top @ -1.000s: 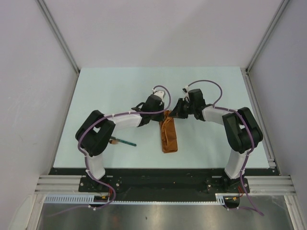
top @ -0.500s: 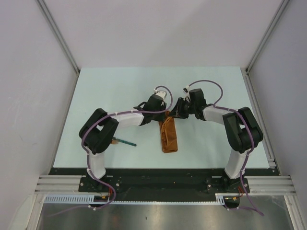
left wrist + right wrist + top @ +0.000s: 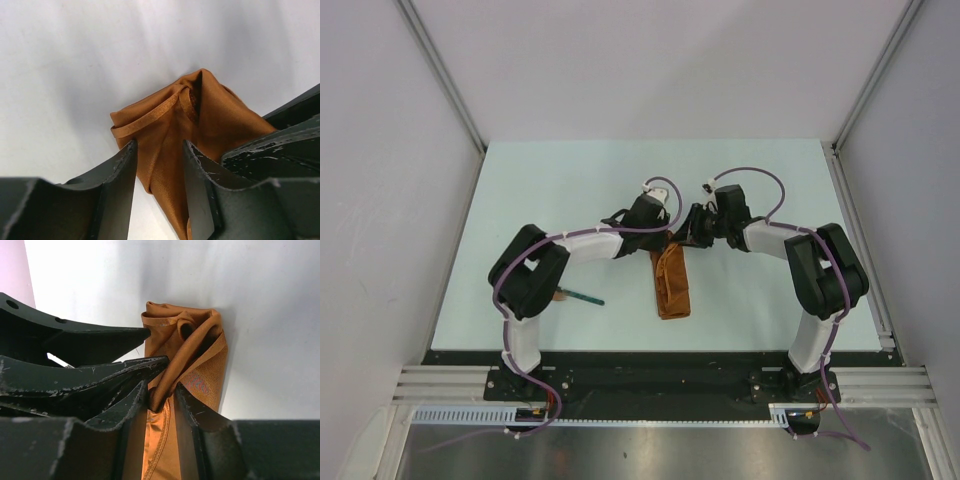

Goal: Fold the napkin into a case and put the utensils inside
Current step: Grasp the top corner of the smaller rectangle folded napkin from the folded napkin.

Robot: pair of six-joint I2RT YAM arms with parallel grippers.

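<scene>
the case (image 3: pixel 671 285) lies as a narrow strip on the counter (image 3: pixel 550 190), its far end bunched where both arms meet, probably to shape or open a mouth there. the left end effector (image 3: pixel 159 146) is spread, its fingers straddling that far end without squeezing. the right end effector (image 3: pixel 161 390) has a fold between close-set fingers; whether it pinches, i cannot tell. nothing shows inside the case. a teal-handled utensil (image 3: pixel 582 297) lies left of the case, well apart, not yet loaded.

light: bright, even | shadows: soft, right of napkin (image 3: pixel 200 340) on table (image 3: pixel 280 315) | wrist views: table washed-out white | overhead view: sharp
</scene>
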